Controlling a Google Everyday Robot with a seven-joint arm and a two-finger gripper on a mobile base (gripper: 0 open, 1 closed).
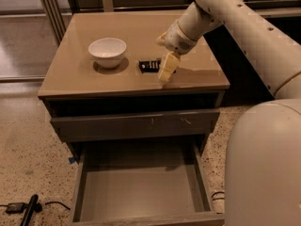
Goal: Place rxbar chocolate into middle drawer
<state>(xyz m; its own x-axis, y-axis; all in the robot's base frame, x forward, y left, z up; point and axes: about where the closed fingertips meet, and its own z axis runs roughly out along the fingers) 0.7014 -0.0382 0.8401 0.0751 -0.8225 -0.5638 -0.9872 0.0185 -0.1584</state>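
The rxbar chocolate [149,65], a small flat black wrapper with white lettering, lies on the tan cabinet top [70,79], right of the white bowl. My gripper [167,69] hangs from the cream arm just right of the bar, its tips down near the tabletop and covering the bar's right end. The middle drawer [141,187] is pulled out below, a deep grey box with a bare floor.
A white bowl [107,51] stands on the cabinet top at the left. A closed grey drawer front [136,124] with pale scratches sits above the open drawer. A black cable and tool [26,208] lie on the speckled floor at lower left. My pale body [263,168] fills the lower right.
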